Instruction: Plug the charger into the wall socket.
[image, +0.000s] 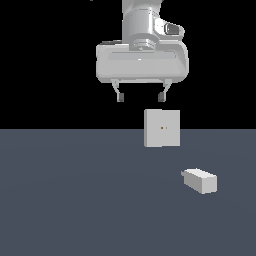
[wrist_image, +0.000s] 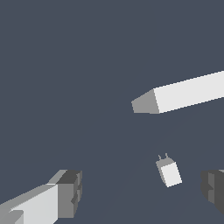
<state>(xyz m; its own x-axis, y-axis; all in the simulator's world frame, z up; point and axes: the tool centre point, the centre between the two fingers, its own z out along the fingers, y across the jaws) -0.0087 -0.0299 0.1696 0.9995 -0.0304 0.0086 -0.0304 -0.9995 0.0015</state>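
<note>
**Charger not picked up yet**

The silver parallel gripper (image: 140, 96) hangs wide open, holding nothing. The small white block charger (image: 200, 180) lies on the grey floor (image: 75, 200), in front of the flat white square wall socket (image: 162, 128) and toward the exterior view's right, its stub roughly facing the socket. I reckon the fingers need to drop down toward it.

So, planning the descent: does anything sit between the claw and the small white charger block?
Nothing visible does. The open claw hangs above the grey floor; the small white charger block lies apart from the upright white square socket plate.
</note>
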